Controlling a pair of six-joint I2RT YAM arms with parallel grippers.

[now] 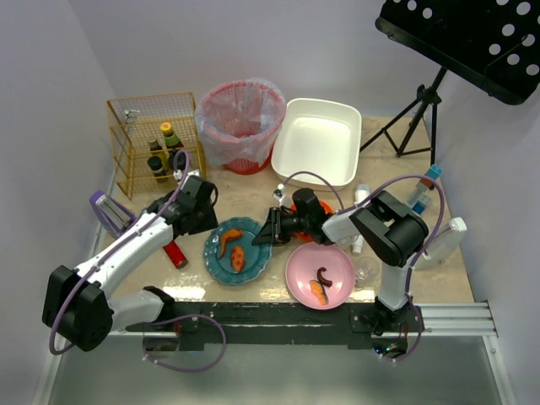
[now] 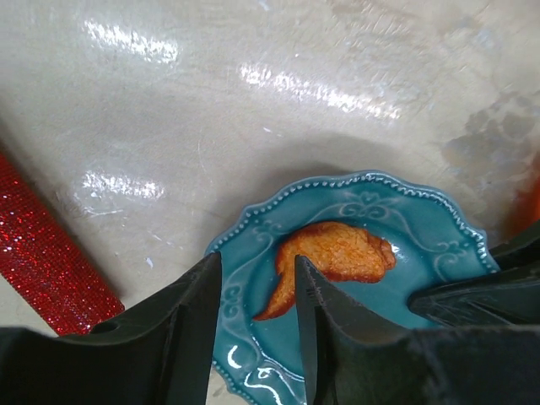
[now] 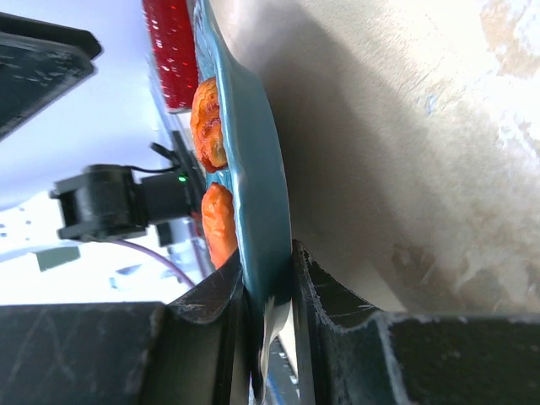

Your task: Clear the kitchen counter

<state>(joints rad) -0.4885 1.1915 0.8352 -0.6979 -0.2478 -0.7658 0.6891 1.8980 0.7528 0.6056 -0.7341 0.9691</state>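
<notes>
Kitchen counter (image 1: 253, 190), beige and marbled, fills the space in front of both arms and is crowded. At the far left edge lies a purple object (image 1: 110, 209), with a yellow wire basket (image 1: 126, 143) behind it holding bottles (image 1: 169, 139) whose labels are too small to read. A red glittery cylinder (image 1: 175, 253) lies just beside the teal plate (image 1: 215, 253).

The left gripper (image 1: 207, 215) hangs over that plate's left rim, its jaws partly apart and gripping nothing. Two orange food pieces (image 1: 229, 240) lie on the plate. Behind it stand a red bin (image 1: 242, 126) lined with clear plastic and a white tub (image 1: 316, 139).

The right gripper (image 3: 268, 295) pinches the teal plate's right rim between its fingers. A pink plate (image 1: 295, 270) with scraps sits just beside it, under that arm. Further right are a white bottle (image 1: 361, 198), a blue-capped bottle (image 1: 430, 177) and a black tripod stand (image 1: 422, 118).
</notes>
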